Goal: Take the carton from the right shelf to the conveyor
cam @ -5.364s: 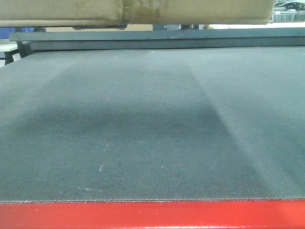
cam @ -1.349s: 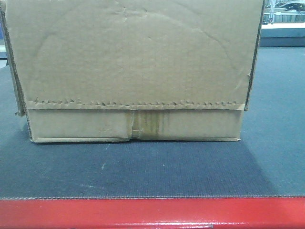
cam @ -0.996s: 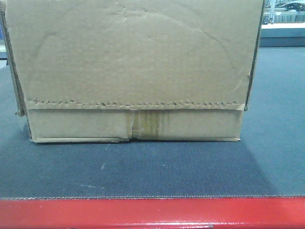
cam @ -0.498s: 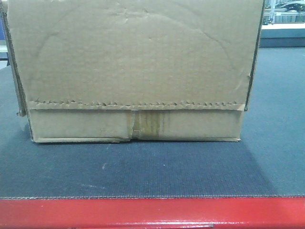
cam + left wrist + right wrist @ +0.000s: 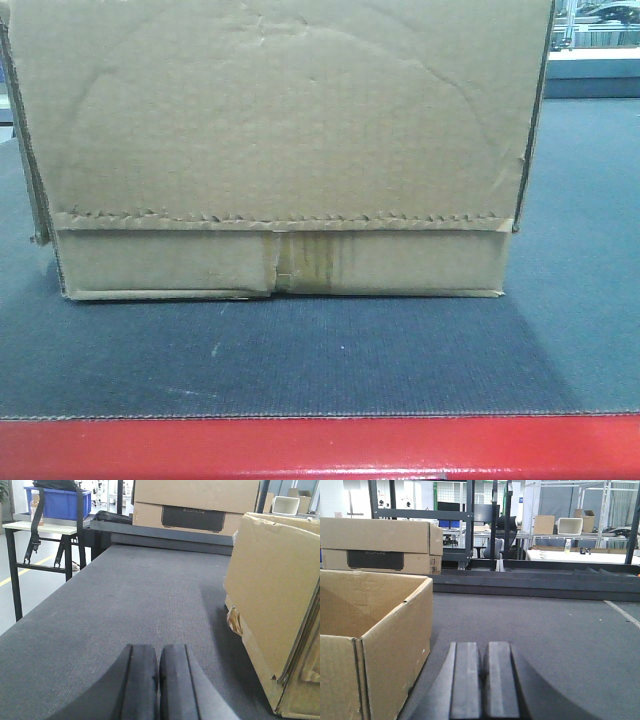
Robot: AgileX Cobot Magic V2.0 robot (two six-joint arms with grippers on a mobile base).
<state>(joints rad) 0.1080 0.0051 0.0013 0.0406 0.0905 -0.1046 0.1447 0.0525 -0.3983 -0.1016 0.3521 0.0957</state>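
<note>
An industrial hall or warehouse-style test lab. A wide dark belt [image 5: 560,625] with a red edge [image 5: 320,448] runs ahead of the right hand [image 5: 485,680]. Beyond it stand dark steel racks [image 5: 470,520], white worktops [image 5: 580,556], stacked boxes [image 5: 380,545] and aluminium frames [image 5: 600,505]. Left of the left hand [image 5: 159,682], a blue bin [image 5: 57,502] sits on a worktop [image 5: 40,527] above grey floor with a yellow line [image 5: 17,572].
</note>
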